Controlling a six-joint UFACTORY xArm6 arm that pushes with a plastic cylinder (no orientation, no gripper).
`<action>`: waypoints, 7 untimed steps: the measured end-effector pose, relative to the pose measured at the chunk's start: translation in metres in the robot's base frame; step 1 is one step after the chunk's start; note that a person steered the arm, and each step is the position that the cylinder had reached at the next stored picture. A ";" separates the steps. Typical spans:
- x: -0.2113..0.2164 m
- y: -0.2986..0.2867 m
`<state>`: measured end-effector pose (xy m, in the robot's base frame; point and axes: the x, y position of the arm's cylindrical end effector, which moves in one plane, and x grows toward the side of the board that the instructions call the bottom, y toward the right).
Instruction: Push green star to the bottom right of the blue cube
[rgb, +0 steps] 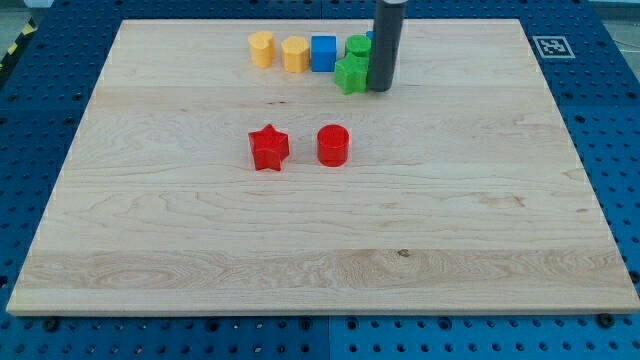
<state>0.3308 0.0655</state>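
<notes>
One tool tip (380, 90) touching green star (351, 75) (right side) | near board (300, 250) top edge

Top row crowded: blue cube (323, 53) hemmed by yellow block (295, 54) left, green star (351, 74) lower-right; below cube open until red cylinder (333, 145).

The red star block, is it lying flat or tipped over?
Flat. The red star-shaped block shows its whole star face upward on the wooden board, beside the red cylinder block.
</notes>
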 end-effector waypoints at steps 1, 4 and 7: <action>0.000 -0.018; 0.047 0.065; 0.075 0.083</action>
<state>0.4060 0.1489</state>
